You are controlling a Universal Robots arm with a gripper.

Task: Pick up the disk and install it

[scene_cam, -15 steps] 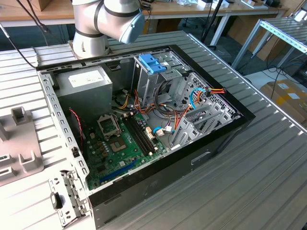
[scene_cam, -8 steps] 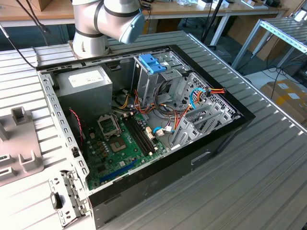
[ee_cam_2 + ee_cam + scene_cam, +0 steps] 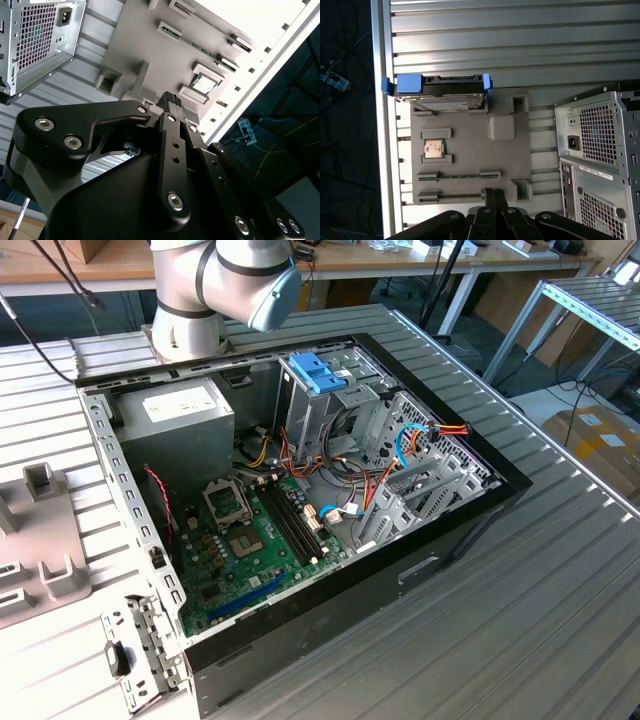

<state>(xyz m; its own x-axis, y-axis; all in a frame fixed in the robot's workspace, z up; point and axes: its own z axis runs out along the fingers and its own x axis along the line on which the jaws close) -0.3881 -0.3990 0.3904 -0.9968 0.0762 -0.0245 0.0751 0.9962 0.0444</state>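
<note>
The disk (image 3: 440,89), a dark drive in a light-blue carrier with a blue end tab, rests at one end of a grey fixture plate (image 3: 470,135) in the first wrist view. My gripper (image 3: 494,192) hovers above the plate's opposite end, well apart from the disk. Its black fingers are pressed together with nothing between them. In the second wrist view the gripper (image 3: 172,101) points down at the same plate (image 3: 135,45). The open computer case (image 3: 300,490) lies on the table in the exterior view, its drive cage (image 3: 420,470) at the exterior view's right.
The plate also holds a processor chip (image 3: 434,148) and two memory sticks (image 3: 457,175). The case's rear panel (image 3: 600,150) stands beside the plate. The ribbed table edge (image 3: 382,125) runs close to the disk. A blue plastic part (image 3: 318,372) sits atop the case's bay.
</note>
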